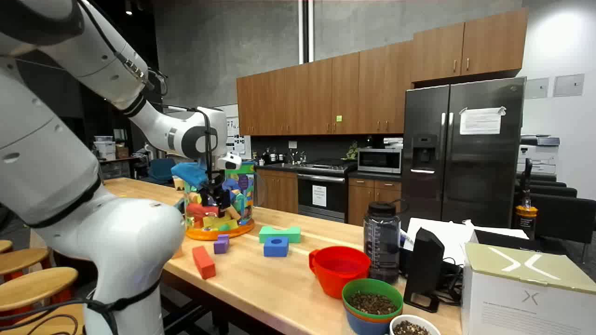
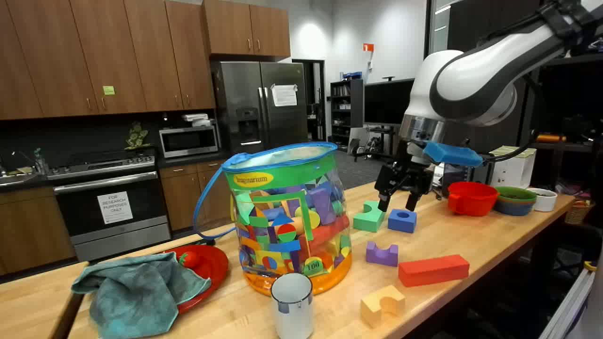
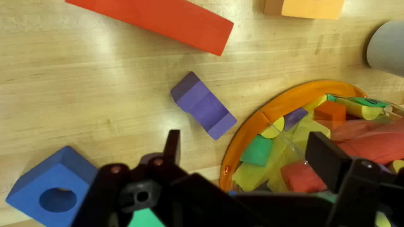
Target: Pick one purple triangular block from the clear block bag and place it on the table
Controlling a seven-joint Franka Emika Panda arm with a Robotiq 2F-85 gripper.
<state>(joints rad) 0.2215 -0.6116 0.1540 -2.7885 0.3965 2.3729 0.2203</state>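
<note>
The clear block bag (image 2: 282, 176) stands upright on the table (image 2: 334, 320), full of multicoloured blocks behind see-through plastic. Purple pieces (image 2: 322, 202) show inside it, but I cannot tell whether any is triangular. On the bare wood beside the bag lies a purple notched block (image 3: 205, 107). My gripper (image 2: 398, 205) hangs open above the tabletop, near the green and blue blocks, with nothing held. In the wrist view the gripper (image 3: 244, 134) has its jaws spread wide, one finger (image 3: 326, 160) overlapping the bag in the picture and the other over wood.
Around the bag sit a green block (image 2: 369, 219), a blue block (image 2: 402, 225), a red block (image 2: 433, 270), an orange-yellow arch (image 2: 381, 306) and a white mug (image 2: 293, 313). A red plate (image 2: 216, 263) carries a cloth (image 2: 136, 292). Farther along is a red cup (image 1: 340, 270).
</note>
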